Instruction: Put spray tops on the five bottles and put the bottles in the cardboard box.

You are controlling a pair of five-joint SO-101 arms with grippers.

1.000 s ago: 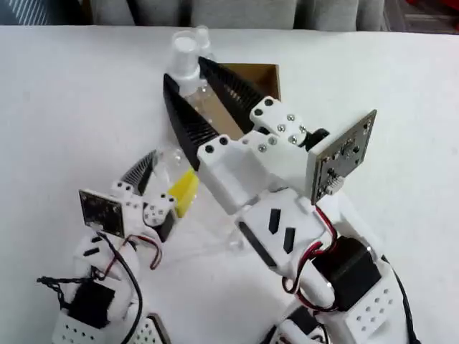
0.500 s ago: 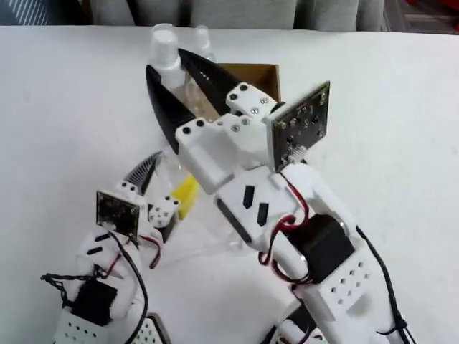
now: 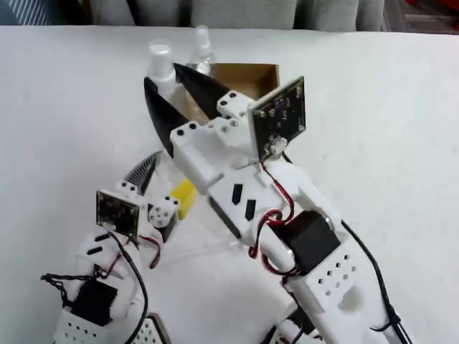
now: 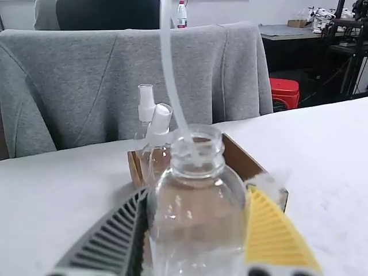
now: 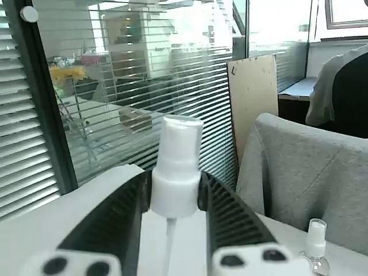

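Your worktop point(image 3: 64, 93) is plain white. Grey fabric chair backs point(image 4: 103, 75) line its far edge. In the room beyond you get slatted window blinds point(image 5: 115, 86) and a red stool point(image 4: 284, 92).

The brown cardboard box point(image 3: 254, 74) sits open side up near the middle of the far edge. Two clear bottles with white spray tops point(image 4: 154, 123) stand at its far-left corner. You cannot tell whether they are inside the box or just behind it.

The left gripper point(image 3: 171, 170) sits toward the near-left corner. Its ribbed grey finger and yellow finger are clamped on either side of a clear open-necked bottle point(image 4: 198, 207), which stands upright between them and apart from the box.

The right gripper point(image 5: 175, 178) has its black fingers pinched on the collar of a white spray top point(image 3: 159, 51), raised high over the bottle. A thin translucent dip tube point(image 4: 171, 75) hangs from the top. In the left wrist view its lower end is inside the bottle's open neck, and the top itself is well clear of the neck and not seated.

One obstruction for you: in the high view the right arm point(image 3: 272, 208) lies diagonally across the middle of the worktop. It covers the near side of the box and most of the held bottle, so judge the tube-to-neck alignment from the left wrist view.
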